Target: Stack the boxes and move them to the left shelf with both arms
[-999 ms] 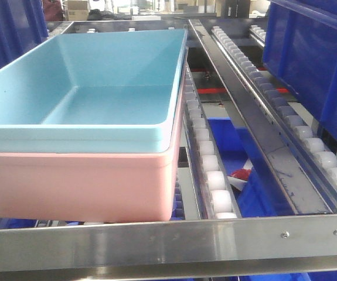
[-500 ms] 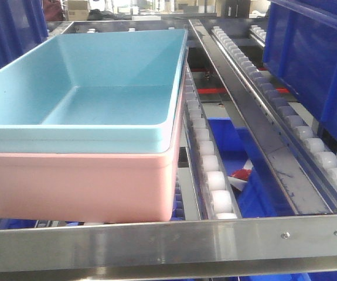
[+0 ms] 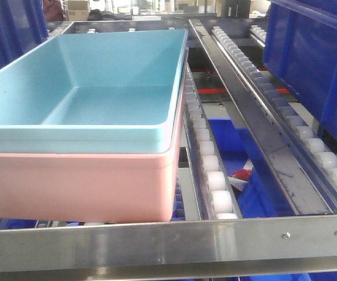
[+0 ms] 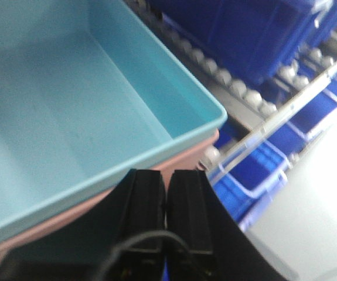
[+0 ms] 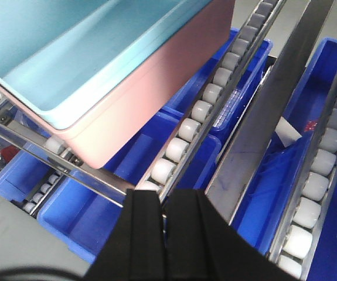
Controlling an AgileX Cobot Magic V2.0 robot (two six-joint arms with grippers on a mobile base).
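Observation:
The turquoise box (image 3: 92, 93) sits nested inside the pink box (image 3: 80, 184), and the stack rests on the left lane of the steel roller shelf (image 3: 215, 243) behind its front bar. Both boxes also show in the left wrist view (image 4: 68, 111) and in the right wrist view (image 5: 156, 76). My left gripper (image 4: 166, 175) is shut and empty, just in front of the stack's near rim. My right gripper (image 5: 164, 196) is shut and empty, over the front bar (image 5: 57, 161) to the right of the stack. Neither gripper shows in the front view.
Dark blue bins stand on the shelf's right lane (image 3: 315, 64) and on the level below (image 5: 92, 216). Rows of white rollers (image 3: 212, 181) run between grey rails (image 3: 256, 140). Grey floor lies in front of the rack (image 4: 309, 234).

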